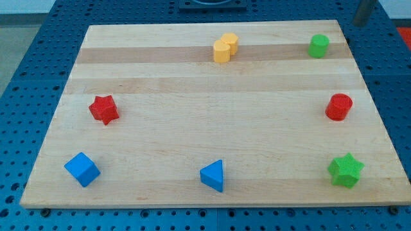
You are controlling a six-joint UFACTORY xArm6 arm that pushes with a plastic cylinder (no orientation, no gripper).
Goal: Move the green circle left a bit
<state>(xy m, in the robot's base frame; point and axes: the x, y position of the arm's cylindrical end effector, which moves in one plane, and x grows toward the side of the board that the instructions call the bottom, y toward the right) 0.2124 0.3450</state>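
This looks like a robotics lab or test bench. A pale wooden board (212, 115) of glued planks lies on a blue metal base (38, 51) drilled with a regular grid of holes, the kind of perforated mounting plate used for fixing equipment. Small plastic blocks in plain colours sit spread over the board, such as a red star (103, 109) and a blue triangle (212, 175), like test pieces. A dark fixture (212, 4) shows at the view's top edge

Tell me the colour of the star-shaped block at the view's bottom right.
Green star, in the camera view.
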